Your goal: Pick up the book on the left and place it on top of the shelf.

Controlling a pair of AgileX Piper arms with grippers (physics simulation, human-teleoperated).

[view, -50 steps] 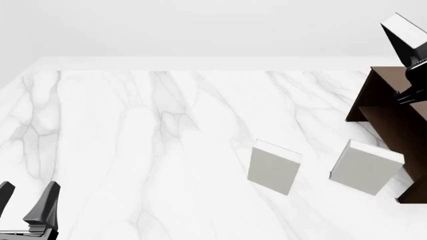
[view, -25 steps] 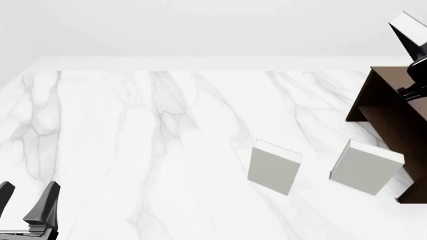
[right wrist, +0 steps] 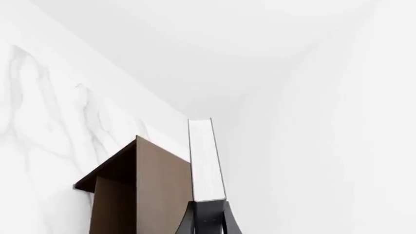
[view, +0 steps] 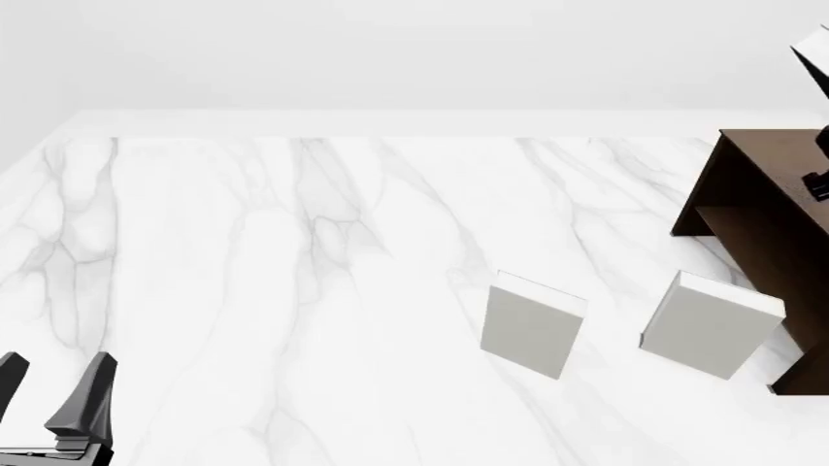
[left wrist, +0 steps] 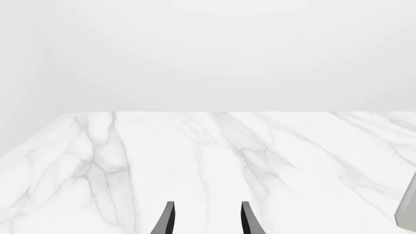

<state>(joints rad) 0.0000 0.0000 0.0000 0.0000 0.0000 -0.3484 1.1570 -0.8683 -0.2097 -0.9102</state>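
Note:
The book [right wrist: 206, 160], dark-covered with white page edges, is held edge-on in my right gripper [right wrist: 208, 208], which is shut on its lower end. It hangs in the air above and beside the top of the dark brown shelf [right wrist: 139, 191]. In the front view only a corner of the book [view: 814, 50] shows at the right edge, above the shelf [view: 755, 208]; a black piece of the right arm [view: 818, 182] shows there too. My left gripper [view: 49, 390] rests open and holds nothing at the table's near left corner, its fingers [left wrist: 167, 220] apart.
Two white-covered books [view: 533, 323] [view: 710, 323] stand on the marble table [view: 259, 262], in front of the shelf. The rightmost one is close to the shelf's side panel. A grey sliver of a white book [left wrist: 407, 210] shows in the left wrist view.
My right gripper has carried the book rightwards, so it has slid almost out of the front view's right edge. The left arm and the white books have not moved.

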